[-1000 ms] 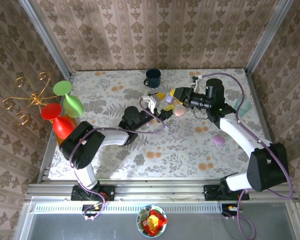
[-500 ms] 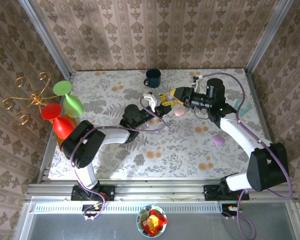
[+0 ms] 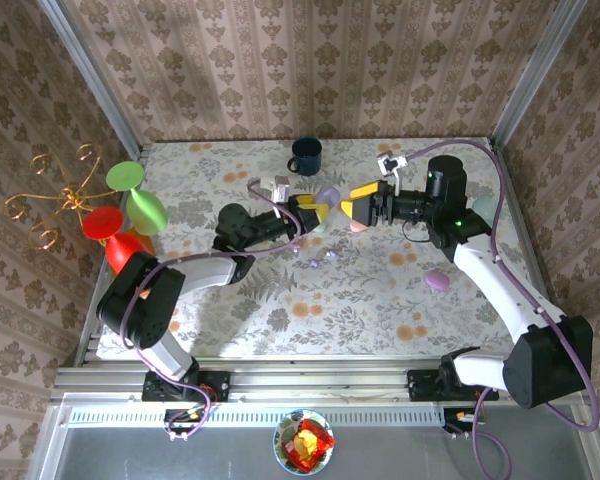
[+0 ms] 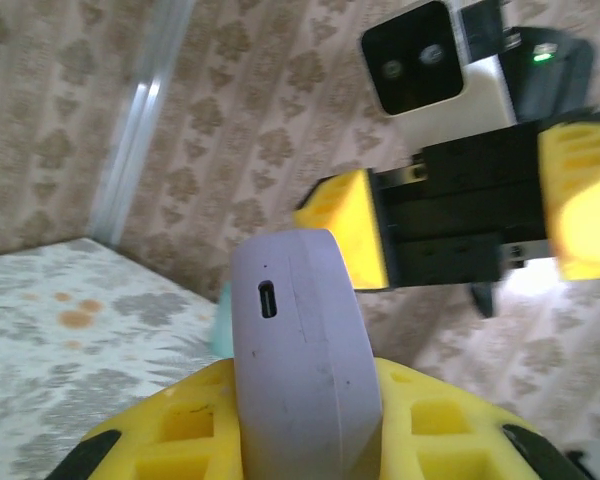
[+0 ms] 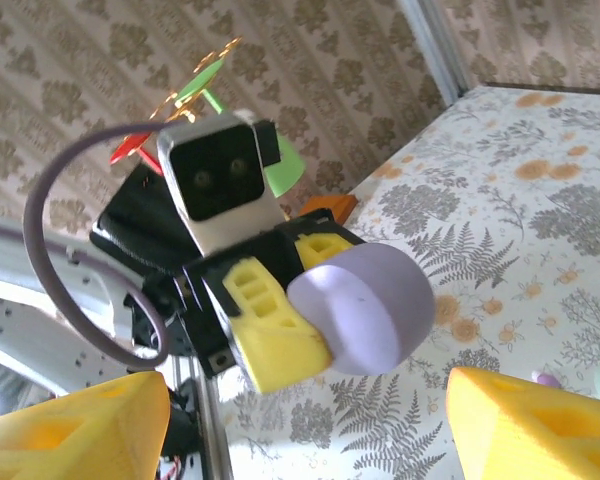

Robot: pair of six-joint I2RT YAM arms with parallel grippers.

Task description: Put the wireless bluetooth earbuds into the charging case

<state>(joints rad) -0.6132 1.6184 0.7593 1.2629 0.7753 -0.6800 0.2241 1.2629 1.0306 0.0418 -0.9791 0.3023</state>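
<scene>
From where I stood, the left claw (image 3: 318,212) was pinching a lilac case (image 4: 300,350) between its yellow fingers (image 5: 270,340). It held the case up off the table (image 3: 380,300), closed, with the small charging port (image 4: 268,300) facing back toward its own wrist. The grip was tight on both flat sides, and the rounded end of the case stuck out past the fingertips.

The right claw (image 3: 358,203) faced it head-on, just beside it and not touching. Its two yellow fingers were spread wide with nothing between them.

A tiny lilac earbud (image 5: 547,379) lay loose on the flowered cloth below the claws, well clear of the held case. A pale rounded thing sat next to it at the edge of the right wrist view; I couldn't tell what it was.

A pink case (image 3: 358,225) sat on the table just under the right claw. Another lilac case (image 3: 436,280) lay farther toward the right arm's side. The blue mug (image 3: 305,155) stood at the far edge, behind both claws.
</scene>
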